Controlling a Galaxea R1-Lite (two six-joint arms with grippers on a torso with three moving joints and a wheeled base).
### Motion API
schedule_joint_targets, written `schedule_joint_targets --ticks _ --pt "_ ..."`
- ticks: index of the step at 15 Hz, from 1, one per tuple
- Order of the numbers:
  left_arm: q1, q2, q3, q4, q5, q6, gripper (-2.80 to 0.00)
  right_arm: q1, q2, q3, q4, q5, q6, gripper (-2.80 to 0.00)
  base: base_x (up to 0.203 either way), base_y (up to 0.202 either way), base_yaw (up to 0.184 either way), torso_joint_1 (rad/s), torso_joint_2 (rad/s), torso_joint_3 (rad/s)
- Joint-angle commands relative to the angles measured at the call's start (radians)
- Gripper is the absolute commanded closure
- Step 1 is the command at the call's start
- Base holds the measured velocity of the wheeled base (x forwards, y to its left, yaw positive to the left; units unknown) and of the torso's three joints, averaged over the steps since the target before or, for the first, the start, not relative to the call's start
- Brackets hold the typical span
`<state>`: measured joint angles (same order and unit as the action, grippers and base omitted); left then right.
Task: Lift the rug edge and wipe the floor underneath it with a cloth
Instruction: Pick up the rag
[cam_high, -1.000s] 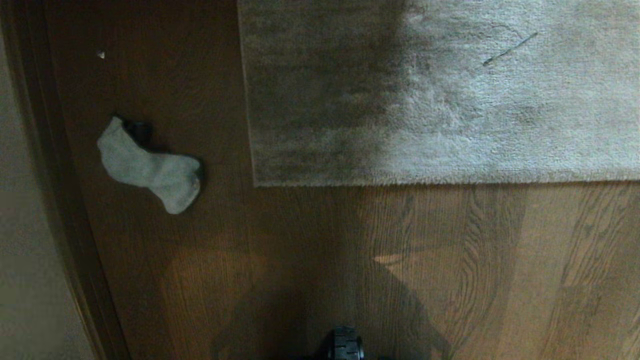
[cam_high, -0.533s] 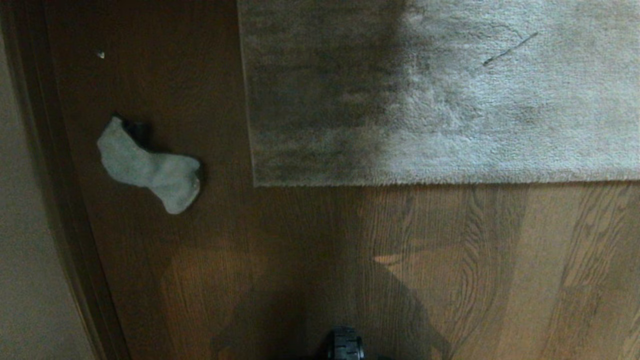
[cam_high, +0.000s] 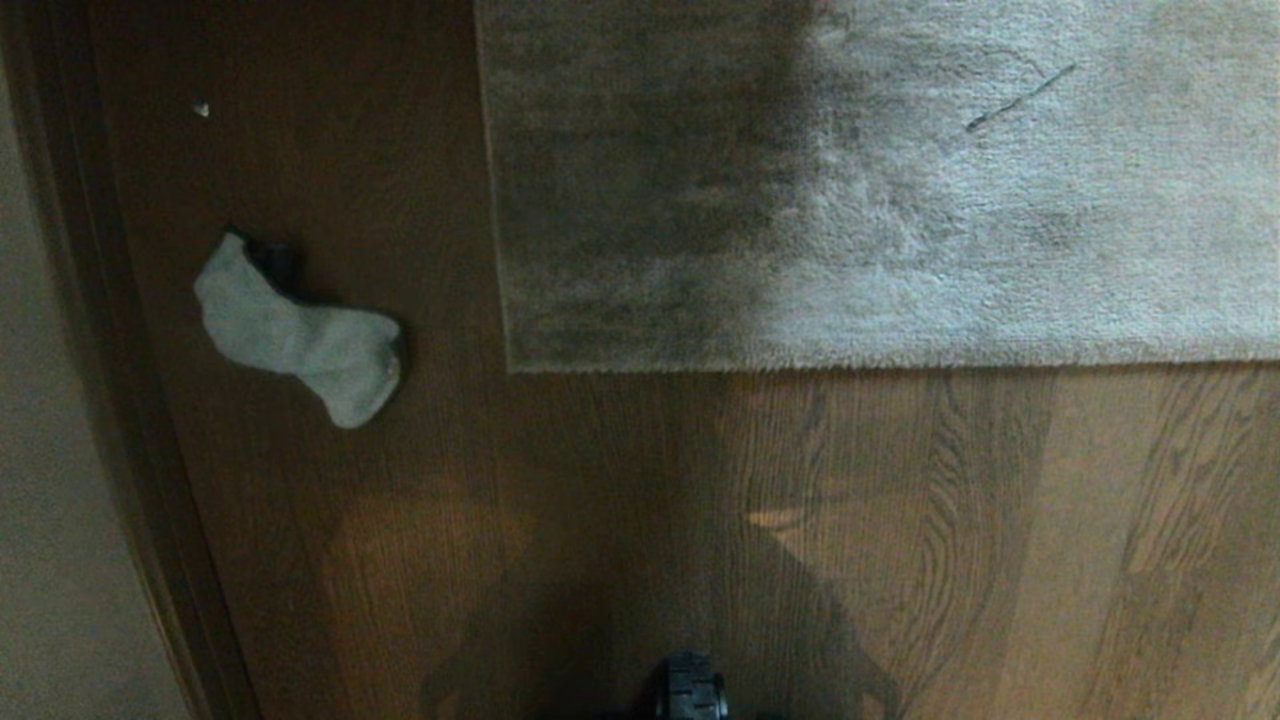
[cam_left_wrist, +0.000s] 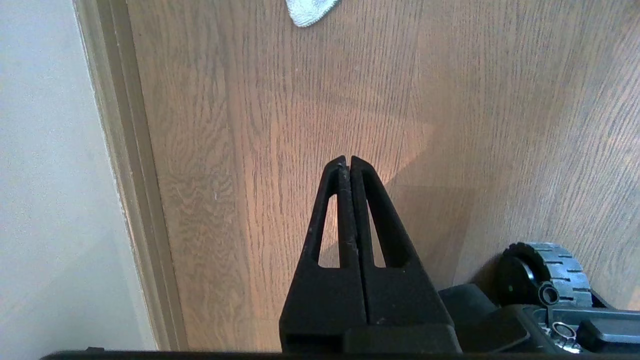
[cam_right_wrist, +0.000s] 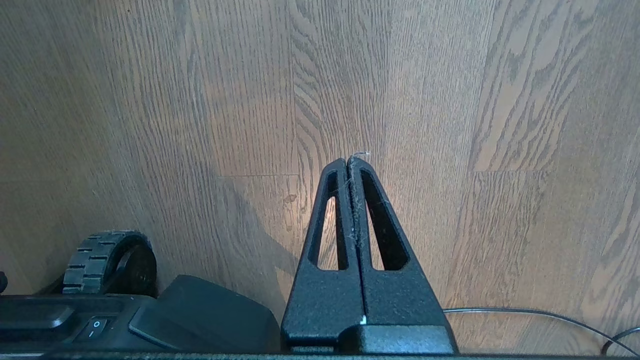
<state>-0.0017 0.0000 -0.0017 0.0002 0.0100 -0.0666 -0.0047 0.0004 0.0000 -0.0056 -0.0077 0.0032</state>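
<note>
Overhead, the head view records the floor (cam_high: 620, 480) as brown wood-grain planking, partly under shadow. Lying flat on it is the rug (cam_high: 900, 190), grey-beige and plush, filling the upper right of the view. The rug edge (cam_high: 900, 366) runs straight across, and its square corner (cam_high: 512, 368) sits near the middle of the view; the border rests flush on the planks. The cloth (cam_high: 300, 335), pale grey-green and crumpled, lies on the floor to the left of that corner, apart from the rug and close to the baseboard (cam_high: 130, 400) that lines the wall (cam_high: 50, 500). A small pale speck (cam_high: 202, 109) lies on the floor beyond the cloth. A dark thin mark (cam_high: 1020, 97) shows on the rug pile. Neither arm appears here; a black wheel (cam_high: 690, 688) of the base shows at the near edge.

Left wrist view: the left gripper (cam_left_wrist: 348, 159) hangs above bare floor with its fingers pressed together, holding nothing. A tip of the cloth (cam_left_wrist: 310, 10) shows ahead of it, well apart. Baseboard and wall run alongside; a base wheel (cam_left_wrist: 545, 275) is near.

Right wrist view: the right gripper (cam_right_wrist: 350, 161) likewise has its fingers closed and empty, over bare planks. A few fibres cling to its fingertips (cam_right_wrist: 361, 165). A thin black cable (cam_right_wrist: 540, 316) lies on the floor beside it.
</note>
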Motion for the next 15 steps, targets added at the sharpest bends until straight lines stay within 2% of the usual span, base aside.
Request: schedule_joint_targets --ticks 1,15 --pt "0.0 0.0 0.0 0.001 0.001 0.001 0.0 0.0 0.0 0.0 -0.001 0.0 0.001 0.0 0.0 0.0 0.0 0.0 0.0 0.0" --pt "0.0 0.0 0.0 0.0 0.001 -0.001 0.0 0.0 0.0 0.0 -0.001 0.0 0.001 0.0 0.0 0.0 0.0 0.0 0.0 0.0"
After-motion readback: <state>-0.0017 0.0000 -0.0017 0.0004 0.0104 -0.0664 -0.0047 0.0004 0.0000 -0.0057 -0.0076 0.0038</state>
